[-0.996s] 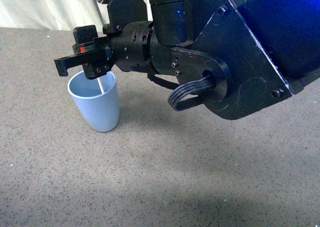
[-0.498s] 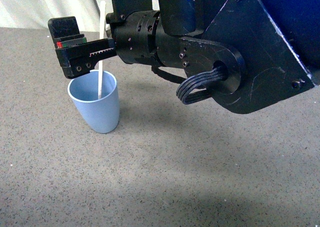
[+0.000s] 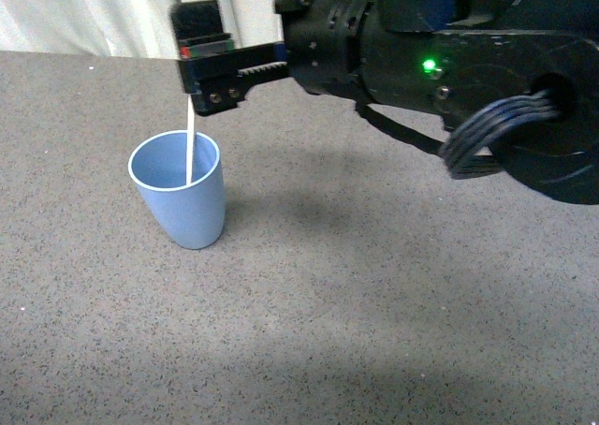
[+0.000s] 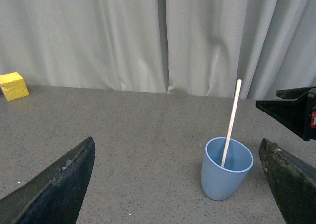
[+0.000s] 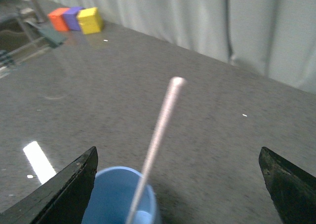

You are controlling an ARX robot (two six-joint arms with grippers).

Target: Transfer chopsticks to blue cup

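The chopstick (image 3: pixel 190 139) stands in the blue cup (image 3: pixel 182 210), nearly upright. My right gripper (image 3: pixel 208 69), at the cup's 12 o'clock, is spread, holding nothing; I'd retreat straight up, sparing the stick's tip.

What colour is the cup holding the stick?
Cup is light blue, clearest in left wrist view.

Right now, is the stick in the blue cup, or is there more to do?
Done: the chopstick stands in the blue cup, leaning on its rim. In hand: nothing; the right gripper is open and clear of the stick. Left: probably only drawing that arm away.
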